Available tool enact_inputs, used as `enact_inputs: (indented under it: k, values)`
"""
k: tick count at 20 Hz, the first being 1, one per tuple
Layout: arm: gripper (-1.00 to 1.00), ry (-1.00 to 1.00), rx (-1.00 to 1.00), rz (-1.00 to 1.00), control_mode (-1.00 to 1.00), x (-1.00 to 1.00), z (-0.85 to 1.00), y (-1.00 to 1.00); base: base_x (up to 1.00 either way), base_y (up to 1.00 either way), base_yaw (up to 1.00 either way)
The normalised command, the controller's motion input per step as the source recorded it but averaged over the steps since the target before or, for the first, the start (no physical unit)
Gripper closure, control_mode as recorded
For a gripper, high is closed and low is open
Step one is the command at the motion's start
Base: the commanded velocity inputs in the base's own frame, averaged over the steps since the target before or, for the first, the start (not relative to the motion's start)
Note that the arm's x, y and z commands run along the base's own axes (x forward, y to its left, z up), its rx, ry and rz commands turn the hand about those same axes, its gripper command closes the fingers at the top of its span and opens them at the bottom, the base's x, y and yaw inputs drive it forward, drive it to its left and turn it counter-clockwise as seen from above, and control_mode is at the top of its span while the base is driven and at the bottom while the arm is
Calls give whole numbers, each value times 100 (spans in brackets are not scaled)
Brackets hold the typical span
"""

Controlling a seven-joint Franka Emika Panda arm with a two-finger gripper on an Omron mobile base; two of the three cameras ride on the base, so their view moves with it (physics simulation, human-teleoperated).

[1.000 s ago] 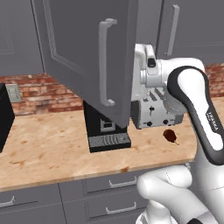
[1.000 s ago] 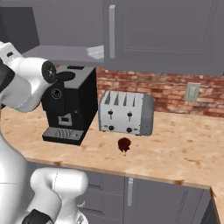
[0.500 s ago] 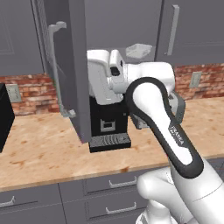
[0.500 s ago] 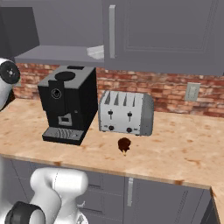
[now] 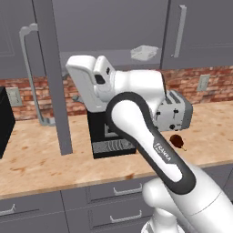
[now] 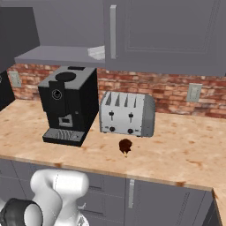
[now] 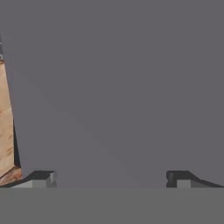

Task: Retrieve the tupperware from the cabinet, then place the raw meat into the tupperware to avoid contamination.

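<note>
Kitchen bench holds meat by toaster; cabinet door open, tupperware on shelf. Gripper wide, empty, facing grey panel; should swing clear of door, then approach tupperware level.

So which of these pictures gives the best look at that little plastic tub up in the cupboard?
The left base view: the tupperware sits in full outline on the shelf of the open cabinet, flared rim clear. The right base view catches just a pale corner of it beside the shut door's handle. The hand view faces a plain grey surface.

Open cabinet door stands edge-on before the tupperware shelf.
</note>
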Motion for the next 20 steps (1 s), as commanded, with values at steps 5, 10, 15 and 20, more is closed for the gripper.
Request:
enact_inputs:
  k: [5,10,15,20]
  values:
    - [-100,0,0,0,-100,0,0,0,0,0,0]
    - [-100,-1,1,0,-100,-2,0,-6,0,0,0]
    - [-100,-6,3,-8,-100,-13,0,-29,0,0,0]
    - [-100,-5,4,-12,-100,-12,0,-42,0,0,0]
